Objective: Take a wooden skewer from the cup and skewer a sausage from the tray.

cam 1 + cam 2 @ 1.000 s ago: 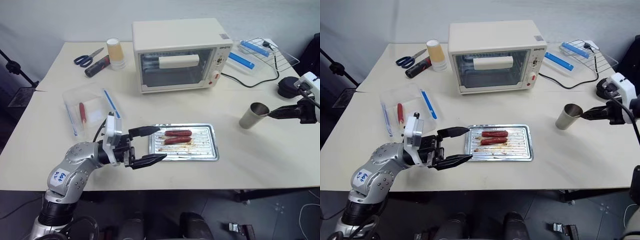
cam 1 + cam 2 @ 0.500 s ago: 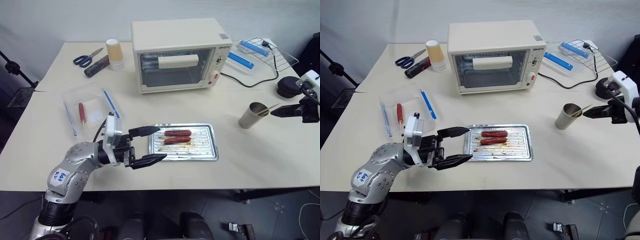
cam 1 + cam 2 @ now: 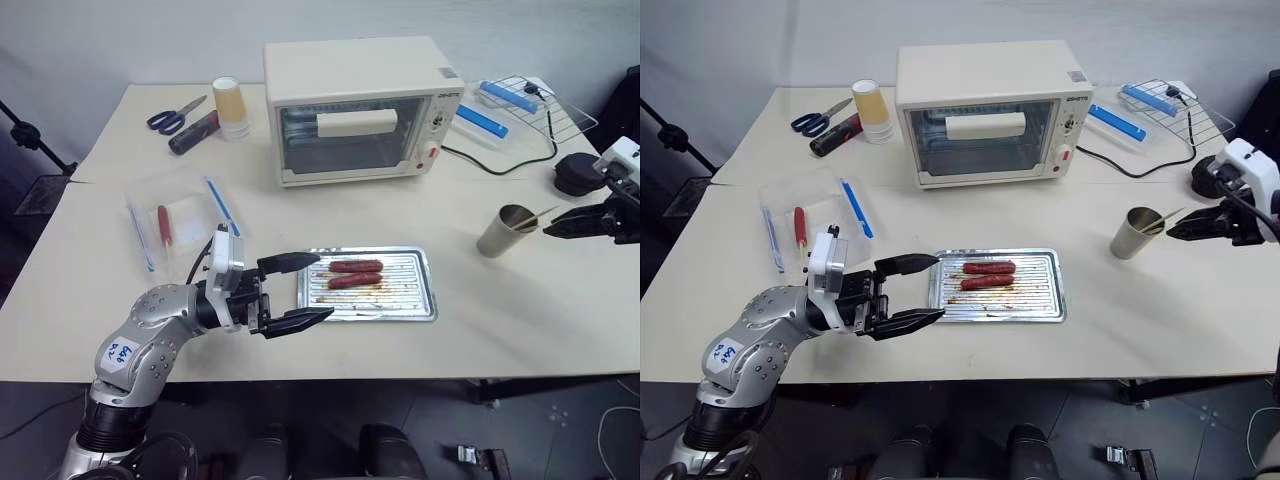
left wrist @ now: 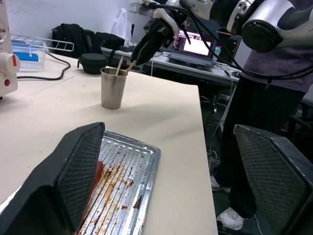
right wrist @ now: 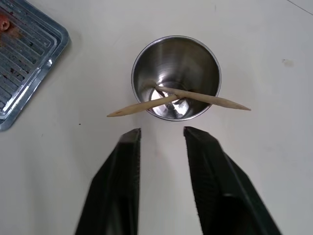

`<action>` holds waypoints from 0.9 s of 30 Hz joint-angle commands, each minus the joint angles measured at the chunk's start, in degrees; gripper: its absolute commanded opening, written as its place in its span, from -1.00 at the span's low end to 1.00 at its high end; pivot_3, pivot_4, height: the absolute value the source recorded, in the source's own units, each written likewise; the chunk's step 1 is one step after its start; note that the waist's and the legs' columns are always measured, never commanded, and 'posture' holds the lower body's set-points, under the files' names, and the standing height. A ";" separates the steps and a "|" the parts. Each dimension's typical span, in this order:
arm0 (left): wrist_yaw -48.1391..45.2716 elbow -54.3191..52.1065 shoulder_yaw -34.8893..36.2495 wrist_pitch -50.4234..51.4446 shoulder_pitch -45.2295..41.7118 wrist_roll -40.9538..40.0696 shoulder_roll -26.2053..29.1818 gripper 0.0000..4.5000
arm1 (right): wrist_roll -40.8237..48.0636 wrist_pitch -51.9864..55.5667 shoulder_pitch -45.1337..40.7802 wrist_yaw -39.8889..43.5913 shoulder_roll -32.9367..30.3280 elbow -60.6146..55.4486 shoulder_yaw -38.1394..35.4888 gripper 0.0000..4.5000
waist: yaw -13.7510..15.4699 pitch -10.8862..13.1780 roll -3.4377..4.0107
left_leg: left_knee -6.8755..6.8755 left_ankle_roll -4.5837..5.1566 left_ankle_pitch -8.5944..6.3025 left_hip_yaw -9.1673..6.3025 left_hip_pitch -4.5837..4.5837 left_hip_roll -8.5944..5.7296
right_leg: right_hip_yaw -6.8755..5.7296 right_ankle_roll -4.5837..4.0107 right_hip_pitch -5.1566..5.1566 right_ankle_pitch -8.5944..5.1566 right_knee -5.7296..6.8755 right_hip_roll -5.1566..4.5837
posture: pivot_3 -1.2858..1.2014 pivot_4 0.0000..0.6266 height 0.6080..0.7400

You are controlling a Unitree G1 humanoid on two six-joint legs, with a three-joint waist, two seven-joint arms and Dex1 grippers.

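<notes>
On the right side of the tabletop (image 3: 520, 300) stands the cup (image 5: 176, 78), metallic inside in the right wrist view, with two sticks crossed in its mouth; the wooden skewer (image 5: 139, 105) nearest the right gripper (image 5: 161, 133) leans out over the rim toward it. That gripper's jaws stand apart and empty, just short of the cup, nothing between them. Step in hand, by judgement: taking a skewer, not yet achieved. Next move calls for advancing the jaws around the protruding skewer end and closing squarely on so thin a stick without tipping the cup. Nearer the middle lies the tray (image 3: 420, 300), carrying two sausages side by side; the sausage (image 3: 356, 267) farther from the robot touches or nearly touches its twin. Left gripper (image 3: 308, 290) hovers at the tray's left end, jaws wide open, empty. Writing: the toaster oven (image 3: 360, 105) bears a small brand mark at its upper right, too small to read.
</notes>
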 commanded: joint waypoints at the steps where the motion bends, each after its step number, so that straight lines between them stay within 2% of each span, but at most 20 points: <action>1: 0.10 -1.68 0.37 -0.21 0.02 -0.84 -0.07 1.00 | 0.29 -0.89 0.21 0.72 -1.79 -2.41 -0.92 0.28 | 0.00 0.00 0.00 | 0.00 0.00 0.00 0.00 0.00 0.00 | 0.00 0.00 0.00 0.00 0.00 0.00 | 0.03 -0.52 1.00; 4: 0.04 -1.58 0.25 -0.26 -0.18 -0.80 -0.16 1.00 | 1.20 -0.13 1.01 0.41 -1.13 -4.57 -1.50 0.71 | 0.01 0.00 0.00 | 0.00 0.00 0.00 0.00 0.00 0.01 | 0.00 0.00 0.00 0.00 0.00 0.00 | 0.03 -0.52 1.00; 14: -0.17 -1.32 -0.01 -0.41 -0.51 -0.53 -0.34 1.00 | 2.11 0.39 1.94 -1.60 1.05 -8.26 -1.10 0.71 | 0.01 0.00 0.00 | 0.01 0.00 0.00 -0.02 0.00 0.01 | 0.00 0.00 0.00 0.00 0.02 -0.01 | 0.03 -0.52 1.00; 25: 0.45 -1.78 0.33 -0.34 -0.14 -0.55 -0.26 1.00 | 1.47 -1.14 2.08 -2.52 1.80 -7.45 -0.69 -0.92 | 0.02 0.00 0.00 | 0.01 0.00 0.00 -0.02 0.00 0.01 | 0.00 0.00 0.00 0.00 0.02 -0.01 | 0.03 -0.52 1.00; 27: 0.52 -1.75 0.31 -0.41 -0.18 -0.55 -0.28 1.00 | 1.55 -1.00 1.98 -2.42 1.72 -7.68 -0.74 -0.98 | 0.02 0.00 -0.02 | 0.01 0.00 0.00 -0.02 0.01 0.01 | -0.01 0.00 0.01 0.00 0.02 0.00 | 0.03 -0.52 1.00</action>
